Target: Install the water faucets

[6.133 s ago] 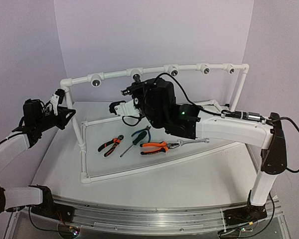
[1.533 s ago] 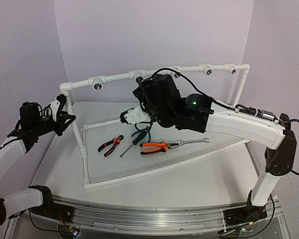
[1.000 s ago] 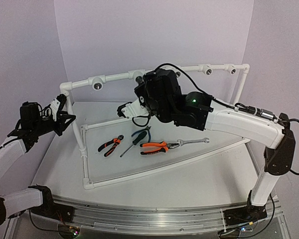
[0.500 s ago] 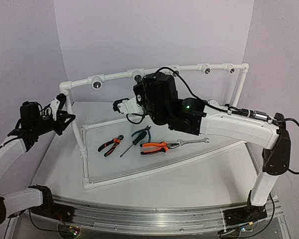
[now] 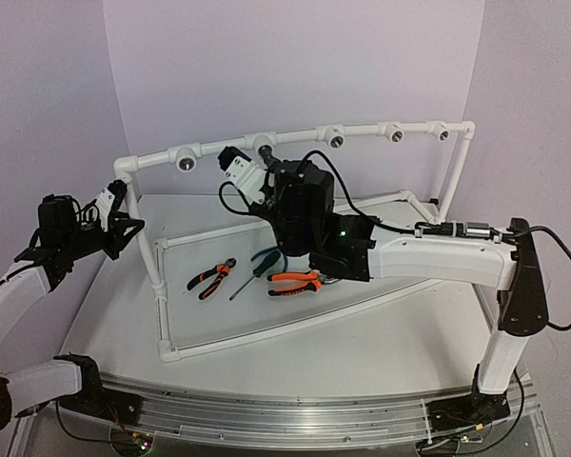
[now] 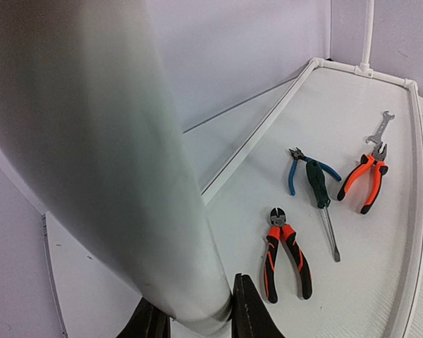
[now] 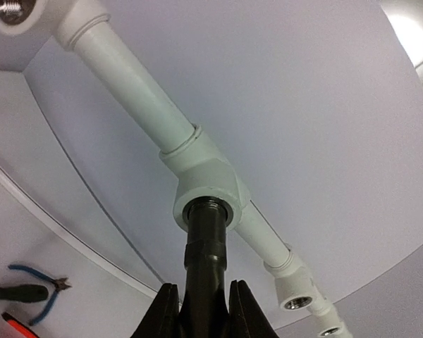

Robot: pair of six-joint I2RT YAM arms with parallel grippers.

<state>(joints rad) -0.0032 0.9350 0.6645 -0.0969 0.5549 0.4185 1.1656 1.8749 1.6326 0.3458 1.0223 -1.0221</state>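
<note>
The black water faucet (image 7: 206, 243) points up with its threaded end seated in a white socket fitting (image 7: 204, 189) of the top pipe. My right gripper (image 7: 202, 289) is shut on the faucet's body just below the socket. In the top view the right gripper (image 5: 266, 166) sits at the second socket from the left, and the faucet (image 5: 265, 152) is mostly hidden by it. My left gripper (image 5: 114, 208) is shut on the left upright of the white pipe frame (image 5: 133, 205). In the left wrist view its jaws (image 6: 197, 304) stand on either side of that pipe (image 6: 127, 176).
Empty sockets (image 5: 186, 158) (image 5: 333, 135) (image 5: 393, 131) line the top pipe. On the table inside the frame lie orange-black cutters (image 5: 211, 277), a green screwdriver (image 5: 257, 268), orange pliers (image 5: 295, 282), blue pliers (image 6: 296, 172) and a wrench (image 6: 378, 129).
My right wrist has turned around the faucet at the socket, its white wrist part swinging from low left up to the top. The left arm has moved only slightly.
</note>
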